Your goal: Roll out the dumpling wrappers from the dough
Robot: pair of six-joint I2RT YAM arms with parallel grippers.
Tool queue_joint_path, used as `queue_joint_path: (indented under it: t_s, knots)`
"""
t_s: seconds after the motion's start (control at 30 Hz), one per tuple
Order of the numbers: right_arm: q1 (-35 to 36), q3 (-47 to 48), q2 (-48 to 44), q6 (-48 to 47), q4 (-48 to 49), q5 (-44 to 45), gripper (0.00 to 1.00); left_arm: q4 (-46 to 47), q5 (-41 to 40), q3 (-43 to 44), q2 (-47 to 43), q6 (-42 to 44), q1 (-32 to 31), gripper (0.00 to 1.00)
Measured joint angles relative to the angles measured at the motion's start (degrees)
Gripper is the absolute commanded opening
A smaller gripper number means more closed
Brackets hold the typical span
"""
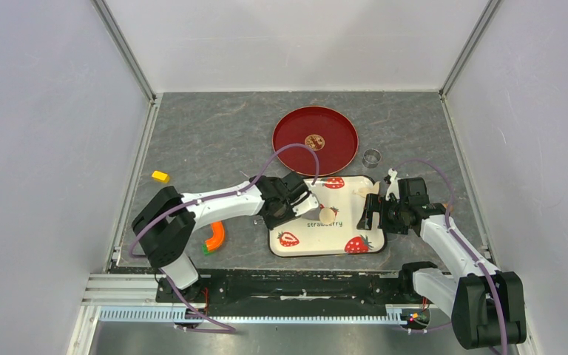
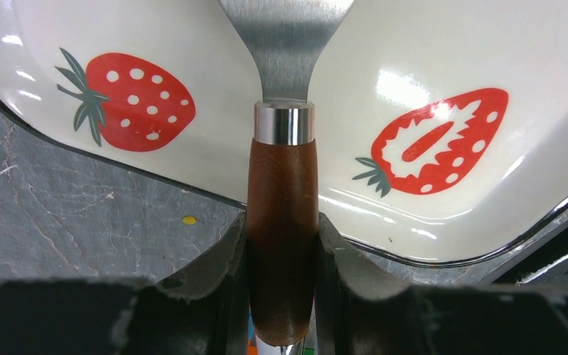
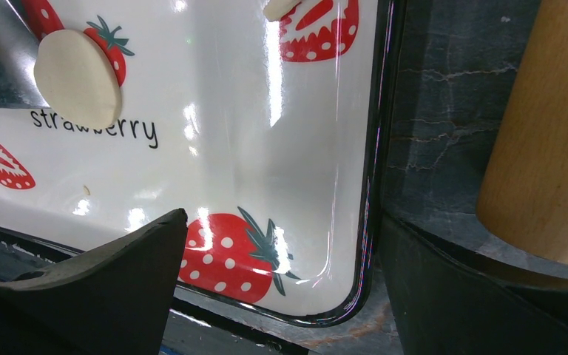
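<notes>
While the table point(image 1: 207, 140) carries everything, the work is on the strawberry tray point(image 1: 355, 207), which sits between both arms. The red plate point(image 1: 285, 140) lies just behind the tray.

- **Roller:** the wooden roller point(image 3: 540, 133) shows only at the edge of the right wrist view, beside the outer finger. I can't tell whether it touches the finger.
- **Right arm:** the right gripper point(image 1: 373, 211) hangs over the tray's right rim, fingers spread wide with nothing between them.
- **Left arm:** the left gripper point(image 1: 299, 201) has its fingers point(image 2: 222, 288) pinching the spatula point(image 2: 285, 185) by the wooden handle, blade pointing across the tray.
- **Dough:** the blade tip meets the dough disc point(image 3: 78, 78), which lies flat mid-tray over the "strawberry" lettering, round and thin. A small dough scrap point(image 3: 281, 7) sits next to a strawberry print.

The step reads as lifting the disc off the tray.

- Keep the blade nearly flat on the enamel.
- Push slow and straight under the disc's edge.
- Don't tilt up until most of the disc rides the blade, or it will likely fold or tear.
- The tray may slide, so the right fingers could brace the rim.
</notes>
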Motion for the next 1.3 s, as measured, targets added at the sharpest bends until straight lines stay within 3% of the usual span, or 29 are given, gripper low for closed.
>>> queue_joint_path:
  t_s: [1.3]
  knots:
    - [-0.02,-0.02,-0.11,-0.31,-0.07,-0.39,0.98,3.10,5.38,0.39,2.05,-7.89,-0.72,0.02]
